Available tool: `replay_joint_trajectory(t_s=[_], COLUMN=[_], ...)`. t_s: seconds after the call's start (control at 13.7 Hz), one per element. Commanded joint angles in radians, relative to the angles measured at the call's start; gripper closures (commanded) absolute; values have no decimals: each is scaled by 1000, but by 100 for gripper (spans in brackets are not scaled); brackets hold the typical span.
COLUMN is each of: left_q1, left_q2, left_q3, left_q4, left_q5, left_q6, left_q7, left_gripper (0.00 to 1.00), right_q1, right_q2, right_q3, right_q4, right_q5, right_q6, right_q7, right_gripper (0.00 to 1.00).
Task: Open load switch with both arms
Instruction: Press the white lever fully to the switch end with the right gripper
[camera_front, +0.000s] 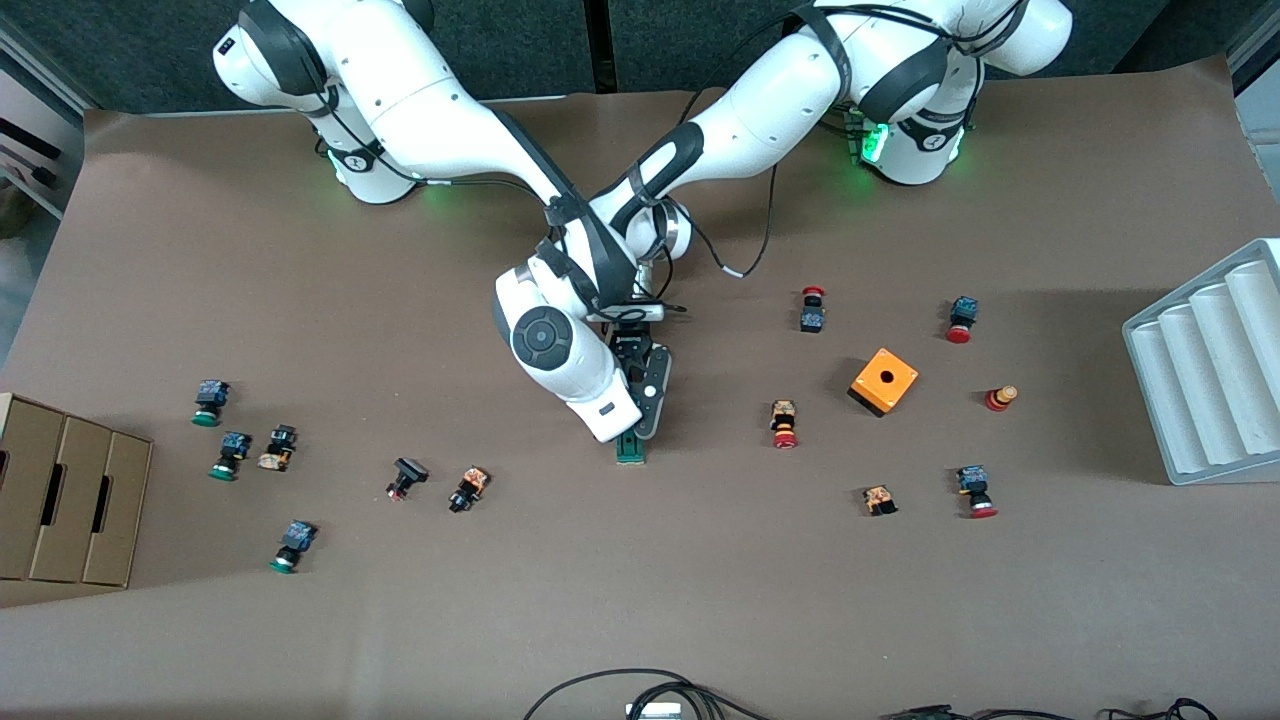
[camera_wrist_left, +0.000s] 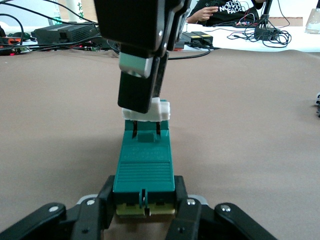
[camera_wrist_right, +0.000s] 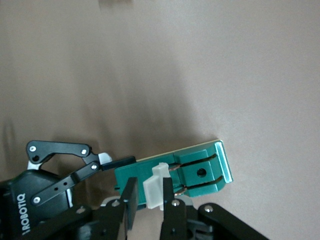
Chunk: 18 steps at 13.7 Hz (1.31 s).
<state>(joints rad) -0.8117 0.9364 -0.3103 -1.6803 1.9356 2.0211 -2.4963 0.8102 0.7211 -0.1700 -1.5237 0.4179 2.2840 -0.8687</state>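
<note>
The load switch (camera_front: 630, 452), a slim dark-green block, lies flat at the middle of the table. My left gripper (camera_wrist_left: 145, 201) reaches in low and is shut on the switch's (camera_wrist_left: 145, 165) end that is farther from the front camera. In the front view the left gripper (camera_front: 645, 420) shows as a black hand over that end. My right gripper (camera_wrist_right: 147, 192) comes down from above, shut on the white sliding tab (camera_wrist_right: 154, 192) of the switch (camera_wrist_right: 200, 172). Its fingers also show on the tab (camera_wrist_left: 159, 110) in the left wrist view. In the front view the right arm's white wrist (camera_front: 598, 400) hides the right gripper.
An orange cube with a hole (camera_front: 884, 381) and several small push-buttons (camera_front: 785, 423) lie toward the left arm's end. More push-buttons (camera_front: 468, 488) and a cardboard box (camera_front: 60, 500) are toward the right arm's end. A white ribbed tray (camera_front: 1210, 370) stands at the table edge.
</note>
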Motion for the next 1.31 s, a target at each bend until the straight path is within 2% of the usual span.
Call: replay_joint_trajectory(t_s=[0.0, 1.24], left_q1=[-11, -11], left_q2=[5, 4], left_q3=[10, 10], left_q4=[-1, -1], left_q5=[14, 14], left_q6=[-2, -1], left_q7=[-16, -16], left_gripper=[55, 55], right_q1=[10, 10], right_q2=[-31, -14], right_q3=[-5, -5], right_q4=[-38, -47], right_q5=[27, 15], right_q6=[-8, 2], right_q7=[2, 5], right_gripper=[73, 72])
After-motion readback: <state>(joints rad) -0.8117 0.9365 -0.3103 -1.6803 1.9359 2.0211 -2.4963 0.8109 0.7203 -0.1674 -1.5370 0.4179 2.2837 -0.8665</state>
